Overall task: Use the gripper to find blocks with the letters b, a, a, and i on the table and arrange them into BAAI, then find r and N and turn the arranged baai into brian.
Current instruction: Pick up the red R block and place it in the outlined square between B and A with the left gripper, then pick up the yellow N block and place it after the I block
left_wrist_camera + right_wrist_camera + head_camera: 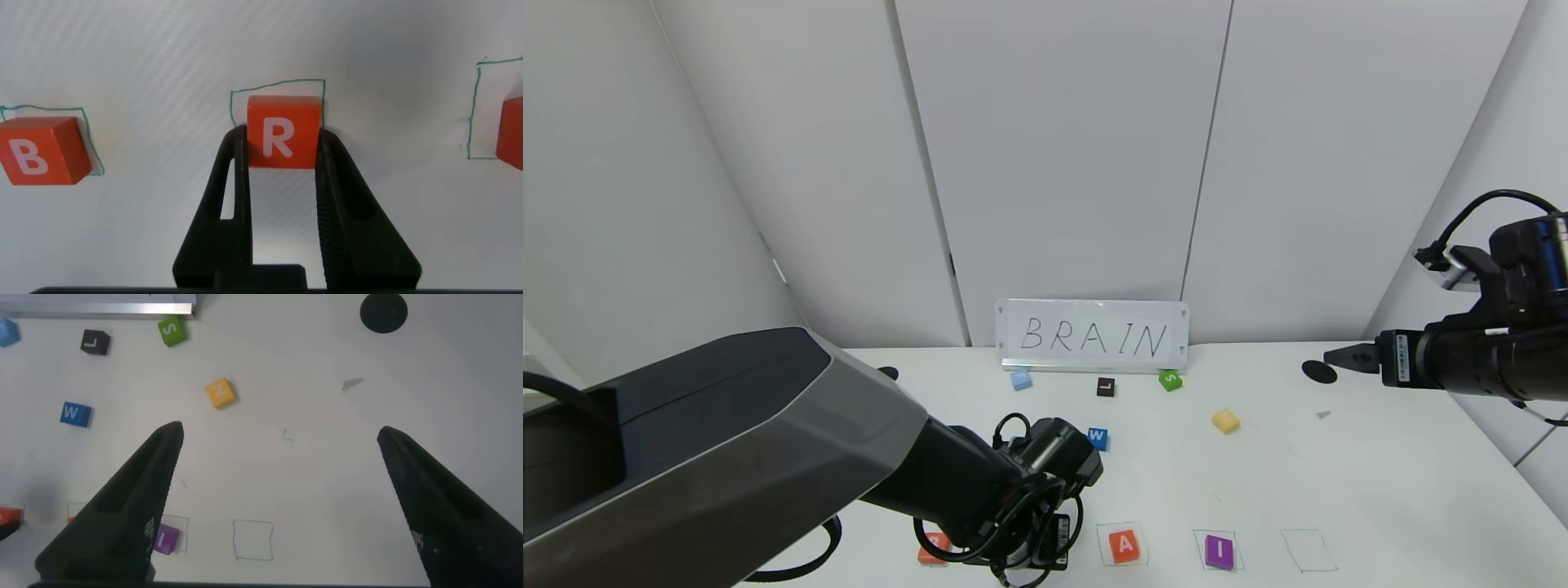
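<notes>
R [282,132], the orange block with a white letter, shows in the left wrist view, where the left gripper [282,163] has its two black fingers clamped against the block's sides, the block sitting on a green pen-drawn square outline [278,86] on the table [163,49]. That same view shows the orange B block [37,151] on its own outline to one side and the edge of another orange block [511,133] at the picture's border. From the head view the left arm covers R entirely, and most of the B block [934,549] peeks out beside it; further along the front row lie the orange A block [1125,545] and the purple I block [1218,551] in their outlines, then an unfilled outline [1308,550]. A white sign [1092,335] at the back of the table reads BRAIN. Before it lie a light-blue block [1021,380], the black L block [1105,387], the green S block [1170,380], the blue W block [1098,438] and the yellow N [1225,420]. The right gripper [278,469] hangs high over the table's right side, fingers wide apart, with N [220,392] well apart below it.
</notes>
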Available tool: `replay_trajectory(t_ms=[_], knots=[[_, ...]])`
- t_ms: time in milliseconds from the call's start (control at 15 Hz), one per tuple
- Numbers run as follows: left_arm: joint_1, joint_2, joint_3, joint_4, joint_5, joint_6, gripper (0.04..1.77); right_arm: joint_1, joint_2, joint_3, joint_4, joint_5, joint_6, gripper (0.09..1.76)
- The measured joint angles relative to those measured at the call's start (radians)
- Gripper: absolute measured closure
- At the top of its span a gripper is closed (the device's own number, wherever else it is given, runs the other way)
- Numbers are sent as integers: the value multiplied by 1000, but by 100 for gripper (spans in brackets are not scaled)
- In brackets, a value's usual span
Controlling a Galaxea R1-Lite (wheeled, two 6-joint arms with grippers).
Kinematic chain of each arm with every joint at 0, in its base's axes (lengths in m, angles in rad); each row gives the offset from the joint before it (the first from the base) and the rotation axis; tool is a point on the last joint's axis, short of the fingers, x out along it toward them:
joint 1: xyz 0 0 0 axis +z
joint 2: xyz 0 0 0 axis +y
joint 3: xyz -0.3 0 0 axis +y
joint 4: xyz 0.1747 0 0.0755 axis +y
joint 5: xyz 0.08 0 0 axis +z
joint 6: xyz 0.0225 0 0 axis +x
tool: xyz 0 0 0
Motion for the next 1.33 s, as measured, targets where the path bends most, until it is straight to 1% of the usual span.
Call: replay_trajectory(t_ms=[200, 333, 467, 733, 1067, 1333], knots=[[-1, 0, 2, 0, 0, 1, 130, 0, 0, 0, 0, 0, 0, 14], [-1, 0, 3, 0, 0, 1, 103, 0, 0, 0, 0, 0, 0, 14], [-1, 0, 3, 0, 0, 1, 82, 0, 0, 0, 0, 0, 0, 14], [-1, -1, 1, 0, 2, 0, 53, 0, 0, -1, 0, 1, 0, 14], [-3, -27, 2, 2, 14, 1, 33, 0, -1, -1, 0, 0, 0, 14], [-4, -69, 4, 13, 14, 8, 23, 0, -4, -3, 0, 0, 0, 14]])
